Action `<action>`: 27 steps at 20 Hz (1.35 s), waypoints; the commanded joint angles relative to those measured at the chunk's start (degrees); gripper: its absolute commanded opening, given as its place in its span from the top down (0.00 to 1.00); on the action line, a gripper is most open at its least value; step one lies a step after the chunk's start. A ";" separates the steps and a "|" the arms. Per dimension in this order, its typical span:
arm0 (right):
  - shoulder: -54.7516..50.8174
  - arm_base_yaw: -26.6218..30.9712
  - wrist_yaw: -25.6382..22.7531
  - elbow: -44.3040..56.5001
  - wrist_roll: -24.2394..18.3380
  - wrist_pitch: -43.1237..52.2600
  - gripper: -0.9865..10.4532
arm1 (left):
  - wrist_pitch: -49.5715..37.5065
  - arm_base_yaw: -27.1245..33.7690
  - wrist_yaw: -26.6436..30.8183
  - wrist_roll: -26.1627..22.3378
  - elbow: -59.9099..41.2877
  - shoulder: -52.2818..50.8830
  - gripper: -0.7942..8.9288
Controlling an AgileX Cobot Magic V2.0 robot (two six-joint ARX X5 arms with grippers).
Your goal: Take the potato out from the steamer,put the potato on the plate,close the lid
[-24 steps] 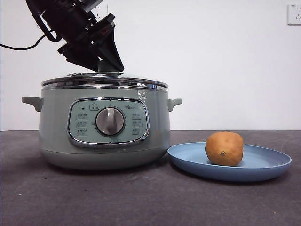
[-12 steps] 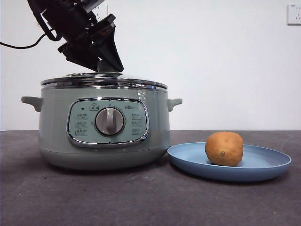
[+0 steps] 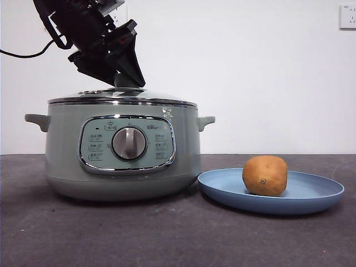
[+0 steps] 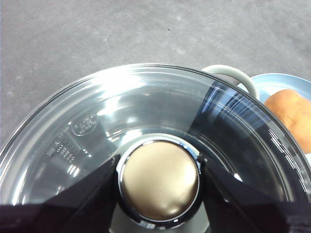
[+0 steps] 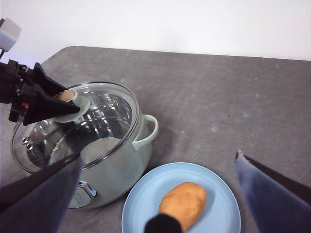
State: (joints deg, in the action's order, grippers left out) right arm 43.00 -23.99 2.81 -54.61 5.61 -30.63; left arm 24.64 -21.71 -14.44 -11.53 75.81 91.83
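Observation:
The sage-green steamer (image 3: 67, 161) stands left of centre on the table with its glass lid (image 3: 122, 94) resting on its rim. My left gripper (image 3: 127, 78) comes down from the upper left, shut on the lid's knob (image 4: 159, 179), one black jaw on each side. To the right, the tan potato (image 3: 265, 175) lies on the light-blue plate (image 3: 311, 194) beside the steamer. My right gripper (image 5: 159, 155) hovers high over the plate (image 5: 223, 208) and potato (image 5: 183, 204), open and holding nothing. It does not show in the front view.
The steamer's side handle (image 3: 206, 121) points toward the plate, with a small gap between the two. A black cable (image 3: 25, 55) trails off at the upper left. The dark grey table (image 3: 167, 233) runs in front of both things.
The lid has settled a little lower onto the steamer's rim with the left gripper still on its knob. Potato and plate have not moved.

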 commanded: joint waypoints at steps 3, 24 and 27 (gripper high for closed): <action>-0.04 -0.02 -0.11 0.33 0.55 0.09 0.42 | 2.47 0.31 0.74 -0.37 -0.33 0.31 0.49; 0.11 -0.09 25.57 0.33 2.45 -17.97 0.92 | 45.83 0.28 -9.79 -1.03 14.80 -19.08 0.93; 0.11 -0.09 25.55 0.33 2.49 -17.88 0.91 | 46.25 0.28 -9.97 -0.87 14.80 -19.17 0.92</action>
State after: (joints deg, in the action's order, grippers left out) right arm 43.11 -24.03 28.36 -54.61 7.79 -48.62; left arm 70.76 -21.45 -24.05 -11.97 90.70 72.73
